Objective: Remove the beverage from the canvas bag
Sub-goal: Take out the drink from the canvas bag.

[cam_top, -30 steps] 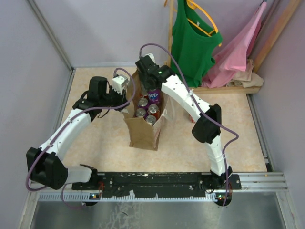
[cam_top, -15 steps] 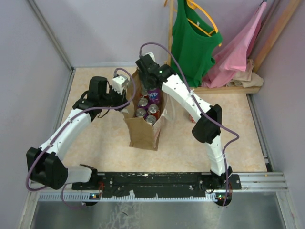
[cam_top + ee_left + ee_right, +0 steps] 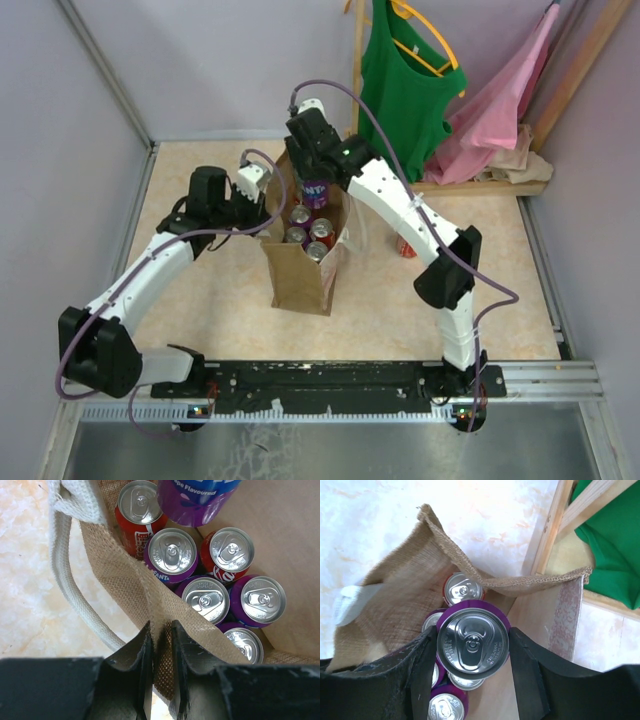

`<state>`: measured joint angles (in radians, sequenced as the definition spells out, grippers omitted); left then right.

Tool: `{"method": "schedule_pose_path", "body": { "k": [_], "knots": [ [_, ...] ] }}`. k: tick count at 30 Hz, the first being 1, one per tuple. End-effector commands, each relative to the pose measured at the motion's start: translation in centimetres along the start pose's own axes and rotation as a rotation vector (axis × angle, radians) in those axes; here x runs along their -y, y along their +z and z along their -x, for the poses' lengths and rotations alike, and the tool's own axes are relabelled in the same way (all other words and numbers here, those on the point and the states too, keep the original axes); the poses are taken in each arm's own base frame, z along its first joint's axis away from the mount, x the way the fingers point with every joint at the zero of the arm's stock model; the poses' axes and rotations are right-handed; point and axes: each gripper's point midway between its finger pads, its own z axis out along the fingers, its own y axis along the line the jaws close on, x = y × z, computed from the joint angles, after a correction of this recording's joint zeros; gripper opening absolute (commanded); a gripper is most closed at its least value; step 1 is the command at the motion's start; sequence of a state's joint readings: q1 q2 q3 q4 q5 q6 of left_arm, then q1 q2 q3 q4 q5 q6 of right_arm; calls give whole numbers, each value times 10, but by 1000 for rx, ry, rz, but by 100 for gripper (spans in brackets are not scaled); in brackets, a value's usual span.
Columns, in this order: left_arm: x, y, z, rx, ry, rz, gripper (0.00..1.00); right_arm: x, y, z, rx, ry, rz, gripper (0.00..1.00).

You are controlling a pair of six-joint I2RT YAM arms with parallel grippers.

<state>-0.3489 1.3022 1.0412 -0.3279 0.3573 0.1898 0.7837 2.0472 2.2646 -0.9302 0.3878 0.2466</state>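
Observation:
The tan canvas bag point(image 3: 297, 275) stands open mid-table with several red and purple cans point(image 3: 305, 232) inside. My right gripper point(image 3: 312, 172) is shut on a purple grape can point(image 3: 472, 642) and holds it upright within the bag's mouth; the can also shows in the top view point(image 3: 316, 190) and in the left wrist view point(image 3: 195, 500). My left gripper point(image 3: 262, 205) is shut on the bag's left rim point(image 3: 161, 630), its fingers point(image 3: 142, 665) pinching the burlap. A pale strap handle point(image 3: 65, 580) hangs outside.
A red can point(image 3: 405, 246) lies on the table right of the bag. A wooden rack point(image 3: 358, 70) with a green top point(image 3: 400, 90) and pink cloth point(image 3: 495, 110) stands at the back right. Grey walls enclose the table.
My right gripper has risen with the purple can, lifting it from among the other cans, still within the bag's mouth. The left gripper keeps its hold on the rim.

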Motion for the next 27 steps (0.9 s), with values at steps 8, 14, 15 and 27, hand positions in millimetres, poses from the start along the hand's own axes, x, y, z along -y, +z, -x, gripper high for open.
{"method": "schedule_pose_path", "body": {
  "k": [8, 14, 15, 27],
  "knots": [
    [7, -13, -4, 44, 16, -7, 25, -7, -93, 102, 374, 122, 91, 0],
    [8, -23, 6, 87, 35, 10, 25, -4, -125, 125, 459, 133, 61, 0],
    [8, -25, 7, 93, 38, 15, 26, -3, -132, 129, 477, 134, 57, 0],
    [11, -31, 8, 142, 38, 20, 26, 61, -202, 160, 684, 179, -177, 0]
  ]
}}
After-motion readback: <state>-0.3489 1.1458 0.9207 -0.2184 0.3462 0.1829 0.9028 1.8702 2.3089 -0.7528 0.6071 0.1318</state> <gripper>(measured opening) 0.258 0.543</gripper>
